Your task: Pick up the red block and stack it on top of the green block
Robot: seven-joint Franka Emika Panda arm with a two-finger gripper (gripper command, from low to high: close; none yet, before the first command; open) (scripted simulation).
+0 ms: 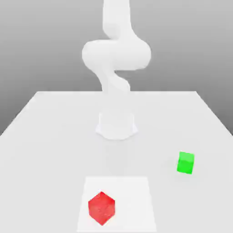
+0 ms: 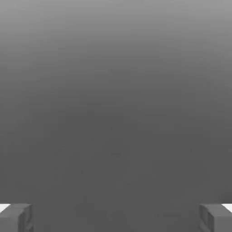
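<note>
Nearest, at six o'clock in the exterior view, the red block (image 1: 101, 208) sits on a white square (image 1: 132, 205); the green block (image 1: 185, 163) rests on the counter (image 1: 54, 150) toward four o'clock. Beyond stands the Panda arm (image 1: 117, 54), its end effector (image 2: 116, 218) released, fingertips wide apart.

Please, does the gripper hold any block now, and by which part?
Nothing is held: the gripper is open, and both blocks, red and green, are away from it.

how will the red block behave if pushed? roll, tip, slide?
The red block likely won't roll: its faces look flat. Its blocky, squat shape suggests sliding before tipping. Sharp edges and straight outline hint it's stiff, not floppy.
</note>
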